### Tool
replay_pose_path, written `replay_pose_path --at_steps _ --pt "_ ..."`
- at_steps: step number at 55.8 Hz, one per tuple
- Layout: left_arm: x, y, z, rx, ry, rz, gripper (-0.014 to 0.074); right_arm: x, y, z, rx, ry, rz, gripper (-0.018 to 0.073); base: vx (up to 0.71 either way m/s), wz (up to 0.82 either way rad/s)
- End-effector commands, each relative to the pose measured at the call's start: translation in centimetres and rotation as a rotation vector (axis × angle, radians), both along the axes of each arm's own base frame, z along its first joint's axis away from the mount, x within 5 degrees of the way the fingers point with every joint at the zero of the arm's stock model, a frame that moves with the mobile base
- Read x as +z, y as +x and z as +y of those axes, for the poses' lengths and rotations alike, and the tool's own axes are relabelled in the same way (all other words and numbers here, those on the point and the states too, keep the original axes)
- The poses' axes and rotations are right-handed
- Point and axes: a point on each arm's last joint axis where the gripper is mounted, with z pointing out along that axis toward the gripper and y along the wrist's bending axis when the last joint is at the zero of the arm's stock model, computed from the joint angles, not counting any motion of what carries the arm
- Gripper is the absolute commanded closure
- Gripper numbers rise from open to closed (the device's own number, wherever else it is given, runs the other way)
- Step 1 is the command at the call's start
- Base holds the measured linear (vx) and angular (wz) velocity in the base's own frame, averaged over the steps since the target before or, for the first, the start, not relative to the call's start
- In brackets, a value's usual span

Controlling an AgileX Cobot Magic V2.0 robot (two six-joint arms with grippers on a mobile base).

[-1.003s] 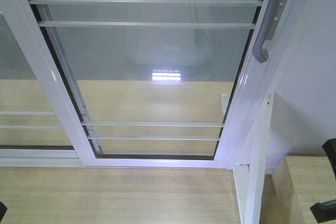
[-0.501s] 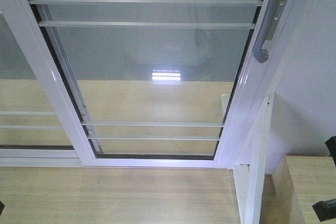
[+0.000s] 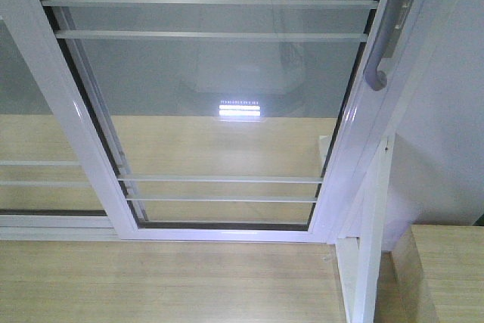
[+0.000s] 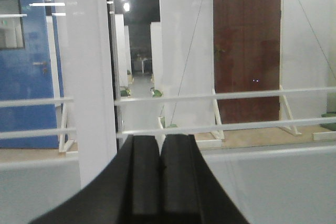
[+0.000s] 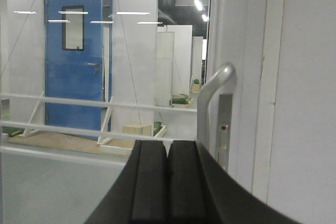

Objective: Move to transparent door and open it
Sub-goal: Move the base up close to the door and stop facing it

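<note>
my left gripper [image 4: 159, 144] is closed all the way, its two black pads [image 4: 144, 174] meeting with nothing between them, and my right gripper [image 5: 168, 148] is pressed shut the same way, also empty. the transparent door [image 3: 219, 96] stands straight ahead of both sets of jaws, and neither touches it. its curved grey handle [image 5: 209, 100] rises just past the tips of my right jaws, slightly to their right and above them, fixed to the white stile. in the front view that stile lies against the white jamb on the right. thin white horizontal bars [image 4: 220, 96] cross the glass beyond my left jaws, a little above their tips. through the glass a blue door [image 5: 79, 56] shows far off to the upper left of my right jaws, and a brown door [image 4: 247, 45] to the upper right of my left jaws. a second glass panel [image 3: 30, 104] sits left of the door, and a wooden floor [image 3: 151, 277] runs below it.
</note>
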Motion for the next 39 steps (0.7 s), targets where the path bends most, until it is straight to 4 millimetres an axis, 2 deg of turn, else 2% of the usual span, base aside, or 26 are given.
replay_pose_path --at_steps 1,9,17,23,29,39 --pt "4.2 0.6 0.0 0.007 0.000 -0.089 0.0602 4.6 0.0 0.0 -0.013 -0.016 -0.044 0.0568 0.00 0.00" --pt "7.5 4.0 -0.3 0.007 0.006 -0.023 0.0602 9.3 2.0 0.4 -0.021 -0.047 0.003 0.0568 0.00 0.00" --pt "9.5 8.2 -0.6 -0.004 -0.048 0.064 0.0602 11.6 6.0 1.1 -0.032 -0.097 0.076 0.0568 0.00 0.00" --pt "10.4 10.0 -0.7 -0.015 -0.119 0.067 0.0602 11.8 8.3 1.6 -0.025 -0.089 0.111 0.0568 0.00 0.00" --pt "10.9 10.3 -0.6 -0.011 -0.124 -0.002 0.0602 11.5 10.1 2.0 -0.023 -0.088 0.127 0.0568 0.00 0.00" --pt "11.3 10.1 -0.6 -0.010 -0.127 -0.043 0.0602 10.8 10.9 2.2 -0.021 -0.099 0.179 0.0568 0.00 0.00"
